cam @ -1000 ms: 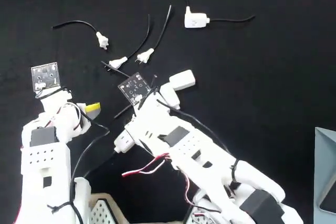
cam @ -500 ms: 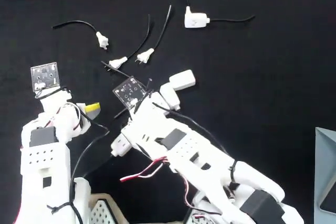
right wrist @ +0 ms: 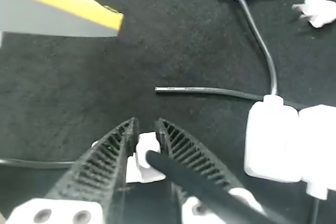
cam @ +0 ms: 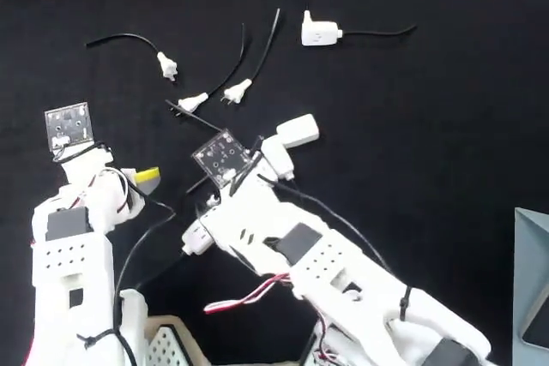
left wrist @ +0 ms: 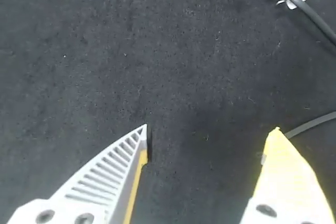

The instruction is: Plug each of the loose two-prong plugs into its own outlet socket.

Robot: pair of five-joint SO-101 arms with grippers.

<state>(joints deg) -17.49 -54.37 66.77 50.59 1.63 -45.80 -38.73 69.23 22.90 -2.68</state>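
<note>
While on plug (right wrist: pixel 139 170), right fingers (right wrist: pixel 178 146) rearward.

Locate three loose white two-prong plugs on black cords, lying flat and close together: first plug (cam: pixel 166 66), second plug (cam: pixel 193 102), third plug (cam: pixel 238 90). The far socket (cam: pixel 319 33) lies apart from them. Two near sockets (cam: pixel 298 130) lie side by side. The right end effector (right wrist: pixel 145 124) clamps a fourth plug (right wrist: pixel 147 144).

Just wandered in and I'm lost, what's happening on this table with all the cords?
Two robot arms are working at plugging loose plugs into sockets. The right gripper is shut on a small white corded piece, probably a plug, near two white sockets. The left gripper hangs open over bare black cloth. Three plugs lie loose farther back.
</note>
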